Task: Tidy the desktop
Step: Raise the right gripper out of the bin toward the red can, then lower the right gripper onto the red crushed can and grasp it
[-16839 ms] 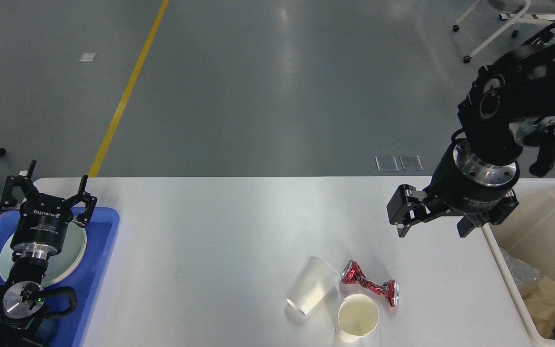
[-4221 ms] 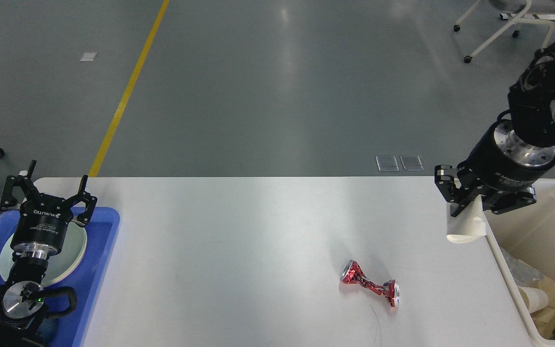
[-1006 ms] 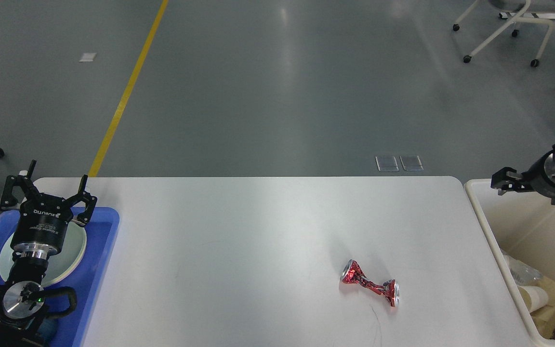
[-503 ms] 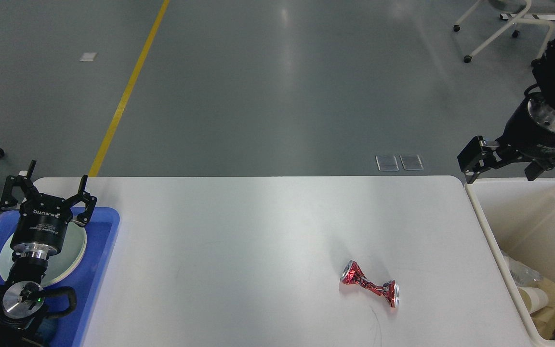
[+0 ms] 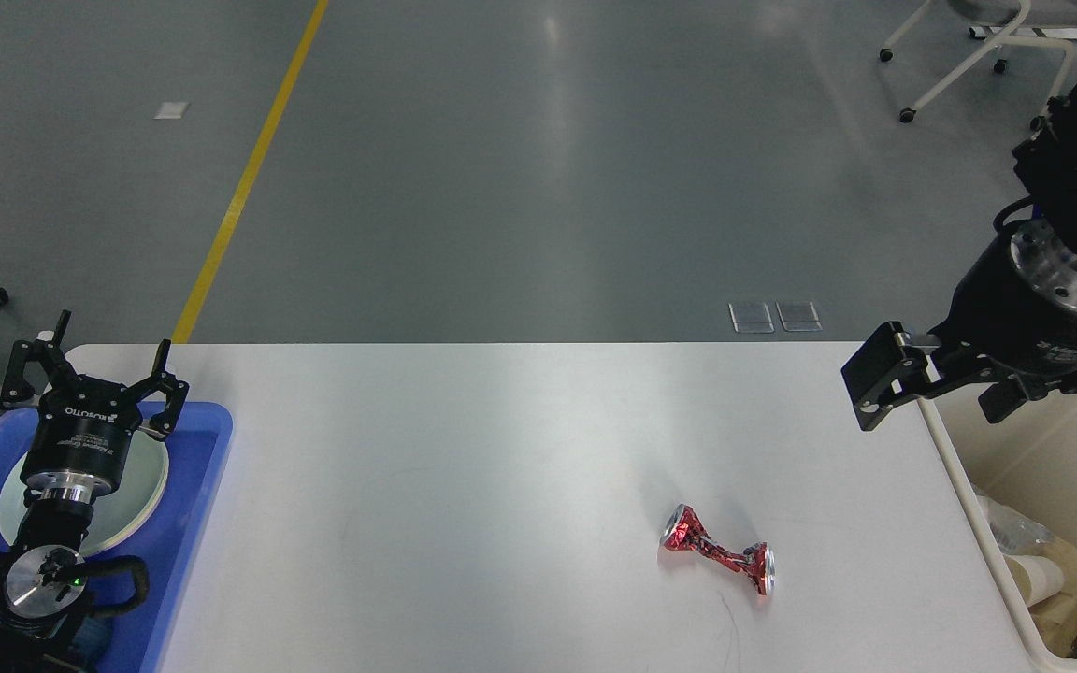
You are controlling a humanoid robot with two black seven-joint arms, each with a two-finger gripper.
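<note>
Swinging back over the desktop (image 5: 501, 449), right end effector (image 5: 936, 397) gapes empty; cups gone.

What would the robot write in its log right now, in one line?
left gripper: open, over blue plastic tray | right gripper: open, empty | crushed red can: on white desktop

1 head view, high (robot's own), facing forward-down over desktop (image 5: 501, 439)
</note>
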